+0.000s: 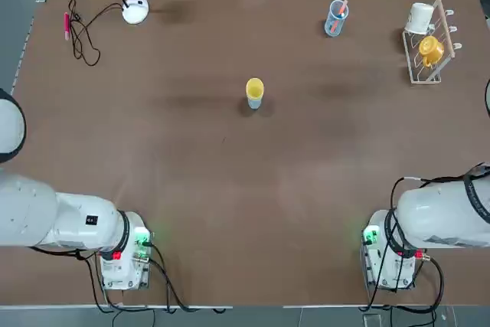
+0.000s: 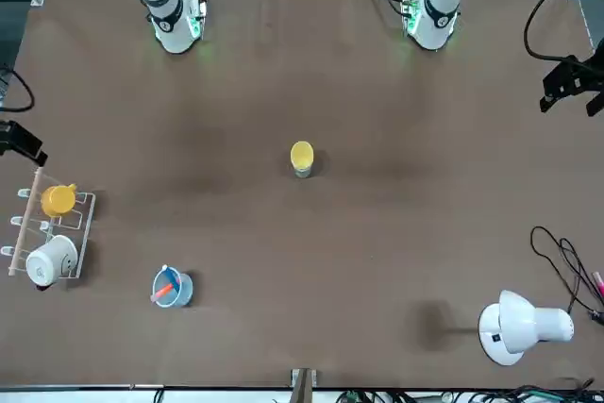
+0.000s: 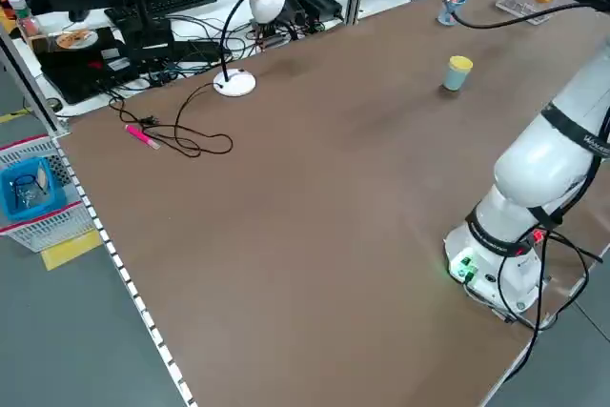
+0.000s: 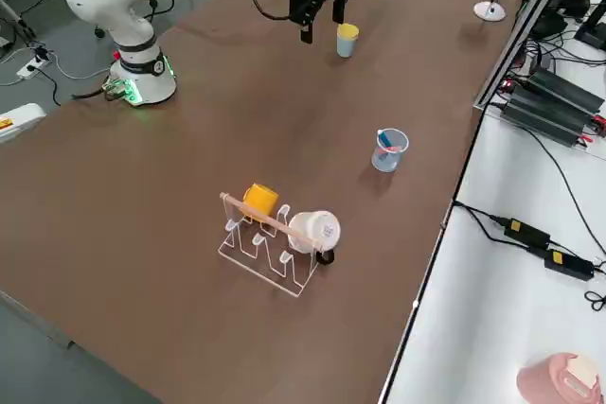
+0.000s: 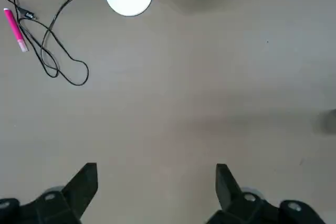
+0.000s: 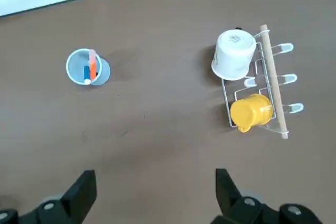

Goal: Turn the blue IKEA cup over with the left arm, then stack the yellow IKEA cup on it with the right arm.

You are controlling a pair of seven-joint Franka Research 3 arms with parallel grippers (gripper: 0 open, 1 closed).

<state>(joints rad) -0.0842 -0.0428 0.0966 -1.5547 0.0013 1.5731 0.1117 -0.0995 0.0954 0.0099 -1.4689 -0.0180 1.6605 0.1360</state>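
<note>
The yellow IKEA cup (image 1: pixel 255 87) sits stacked on top of the blue IKEA cup (image 1: pixel 255 103) in the middle of the table; only the blue cup's lower band shows under it (image 2: pixel 302 173). In the left side view the pair shows as yellow cup (image 3: pixel 459 66) over blue cup (image 3: pixel 454 82). Both arms are drawn back, far from the stack. My left gripper (image 5: pixel 156 174) hangs open and empty high over the table's left side, in front of the lamp. Over the right side, my right gripper (image 6: pixel 156 179) is open and empty in front of the rack.
A white desk lamp (image 1: pixel 135 10), its black cable (image 1: pixel 84 36) and a pink pen (image 1: pixel 66 24) lie at the back left. At the back right stand a clear glass with an orange stick (image 1: pixel 335 18) and a rack (image 1: pixel 429 55) holding a white mug and an orange-yellow mug.
</note>
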